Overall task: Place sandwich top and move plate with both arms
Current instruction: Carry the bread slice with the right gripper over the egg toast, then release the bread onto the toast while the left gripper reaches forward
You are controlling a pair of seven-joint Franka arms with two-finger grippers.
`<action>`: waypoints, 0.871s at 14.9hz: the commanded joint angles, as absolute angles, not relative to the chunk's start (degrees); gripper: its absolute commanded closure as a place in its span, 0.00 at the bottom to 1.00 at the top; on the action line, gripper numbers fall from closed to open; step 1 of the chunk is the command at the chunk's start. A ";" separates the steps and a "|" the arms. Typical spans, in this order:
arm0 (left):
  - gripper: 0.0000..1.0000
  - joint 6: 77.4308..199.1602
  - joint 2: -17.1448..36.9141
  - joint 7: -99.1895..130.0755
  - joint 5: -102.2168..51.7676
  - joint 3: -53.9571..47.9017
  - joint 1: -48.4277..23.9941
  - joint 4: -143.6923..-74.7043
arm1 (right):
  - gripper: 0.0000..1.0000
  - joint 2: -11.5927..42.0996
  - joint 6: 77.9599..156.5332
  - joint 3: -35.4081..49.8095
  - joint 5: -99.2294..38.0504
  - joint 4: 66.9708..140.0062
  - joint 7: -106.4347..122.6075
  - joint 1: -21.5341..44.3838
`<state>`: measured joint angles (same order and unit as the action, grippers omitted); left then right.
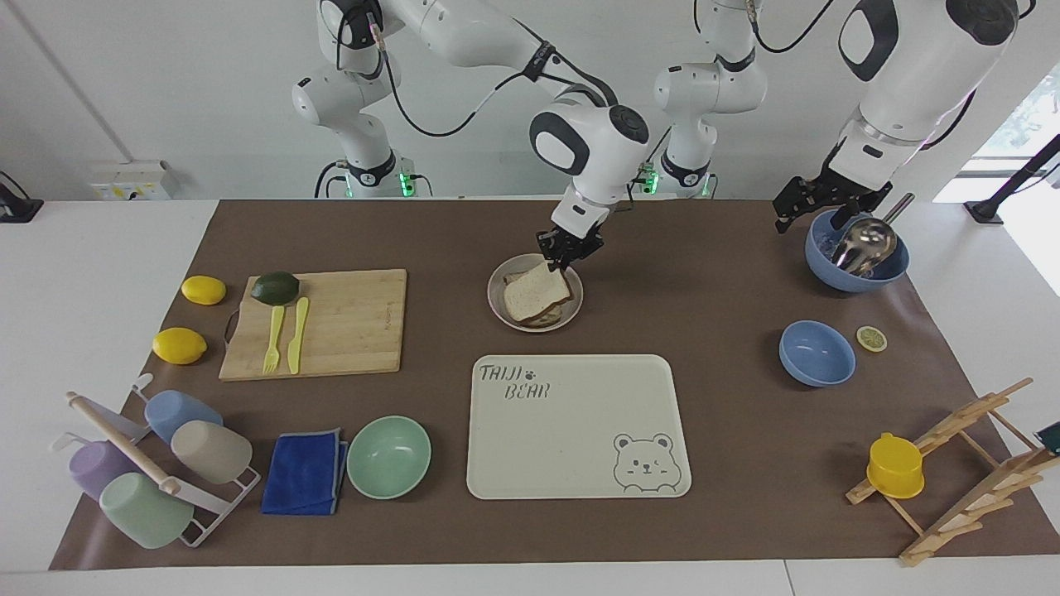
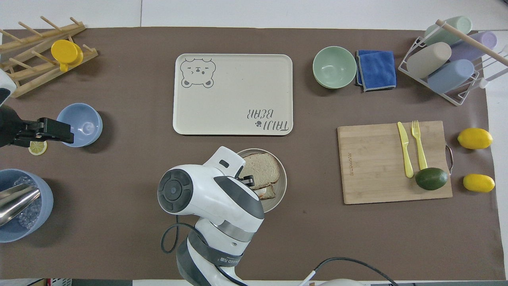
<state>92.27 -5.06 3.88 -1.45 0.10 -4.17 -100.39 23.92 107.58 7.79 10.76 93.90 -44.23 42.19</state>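
The plain light-brown speckled bread slice (image 1: 537,290) is lying nearly flat on the lower toast, inside the small round pale beige-grey plate (image 1: 575,308), so the sandwich is reading as capped. The plate is sitting on the brown-covered surface (image 1: 712,414), at twelve o'clock from the large cream rectangular bear-printed tray (image 1: 580,426) in the facing view and nearer the robots than it.

The right pincer (image 1: 568,251) is sitting at the slice's one o'clock corner, right at the crust. Whether its fingers are parting or clamping that corner cannot be told. It is working at a corner, presumably, so the slice can settle flat without the fingers pressing into the filling.

The left pincer (image 1: 816,201) is waiting with fingers spread and empty above the rim of the small empty blue bowl, between the plate's three and four o'clock, well apart from it. In my judgement it is idling there until the two-armed plate move is beginning.
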 commanded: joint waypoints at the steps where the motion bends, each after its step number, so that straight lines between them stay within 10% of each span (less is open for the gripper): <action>1: 0.00 95.44 -7.47 3.52 -2.11 0.35 -4.83 -104.93 | 0.30 23.38 110.48 8.35 5.37 94.75 -45.35 40.78; 6: 0.00 101.14 -6.94 5.09 -5.96 -0.09 -8.78 -109.67 | 0.00 17.68 108.55 8.17 4.75 93.25 -44.22 32.99; 13: 0.00 110.72 -6.68 13.61 -7.38 -0.09 -19.14 -117.84 | 0.00 6.70 95.65 8.00 4.48 93.16 -35.71 13.84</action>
<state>106.62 -5.40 10.74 -6.71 -0.85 -15.35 -113.58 10.18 98.33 7.09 5.86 91.87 -39.08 19.37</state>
